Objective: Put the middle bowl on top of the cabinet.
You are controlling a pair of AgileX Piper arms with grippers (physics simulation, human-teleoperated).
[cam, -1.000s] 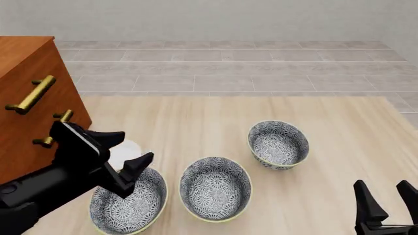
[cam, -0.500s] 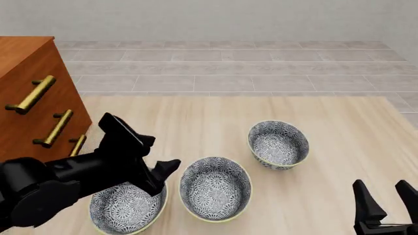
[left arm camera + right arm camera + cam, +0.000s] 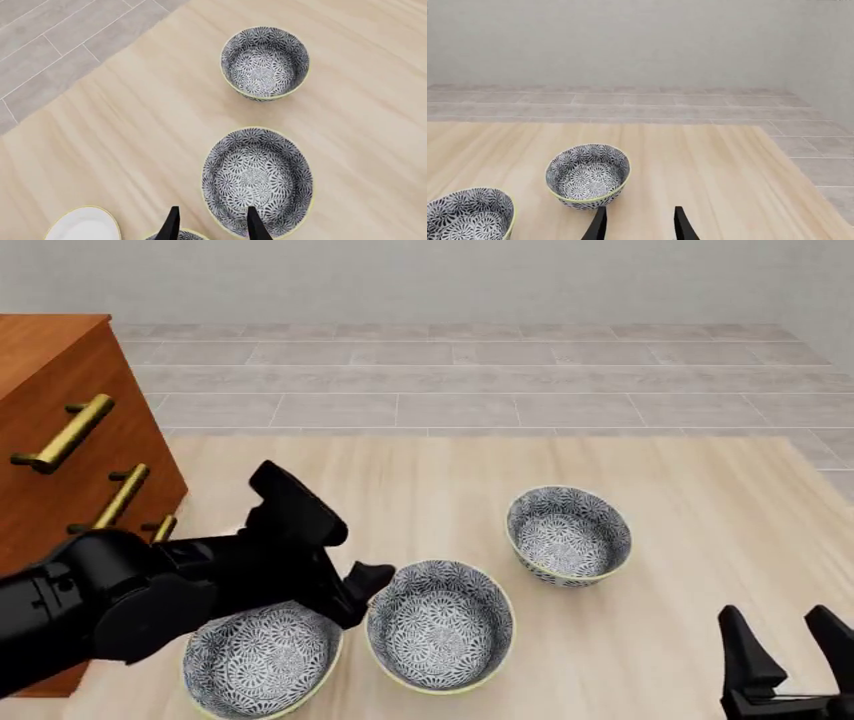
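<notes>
— Pale wooden desk [image 3: 694, 540], grey tiled floor behind it, the cabinet [image 3: 54, 430] at the front view's left edge. What stands on the desk?

— Three patterned bowls. The middle bowl [image 3: 441, 624] sits upright on the desk, between the near-left bowl [image 3: 254, 665] and the far-right bowl [image 3: 569, 535], well below the cabinet's top. A small white plate [image 3: 83, 226] shows clearly only in the left wrist view.

— Where has the left arm gone since a second ago?

— It has swung rightward from the cabinet's lower handles, crossing over the near-left bowl. The left end effector [image 3: 363, 590] now hangs at the middle bowl's left rim, and all three brass handles [image 3: 64, 433] show again.

— Is it holding anything?

— No. In the left wrist view its fingers [image 3: 171, 225] stand moderately apart, one tip over the bowl's rim, nothing between them.

— And the right one?

— The right end effector [image 3: 790, 660] has stayed at the lower right corner, fingers spread, empty. The bowls have not moved.
</notes>
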